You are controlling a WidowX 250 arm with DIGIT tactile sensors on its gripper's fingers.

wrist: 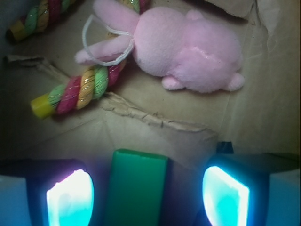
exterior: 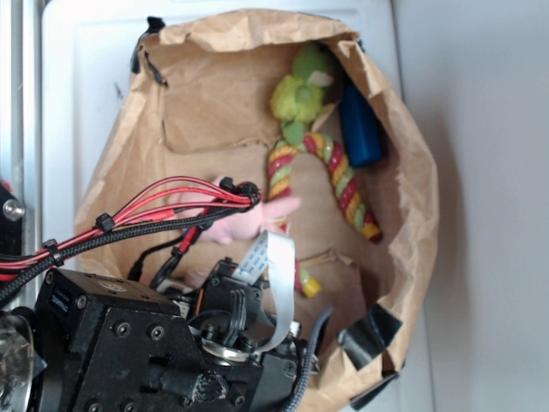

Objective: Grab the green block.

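The green block (wrist: 136,186) is seen between spread, open jaws, untouched and nearer one pad. On closing, it may be nudged sideways across the creased paper bag (wrist: 188,127).

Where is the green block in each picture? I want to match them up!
Exterior: the green block is not visible; the robot arm covers that part of the paper bag.
Wrist: the green block sits at bottom centre, between the open gripper fingers, apart from both.
Shared landmark: the pink plush bunny, beside the striped rope.
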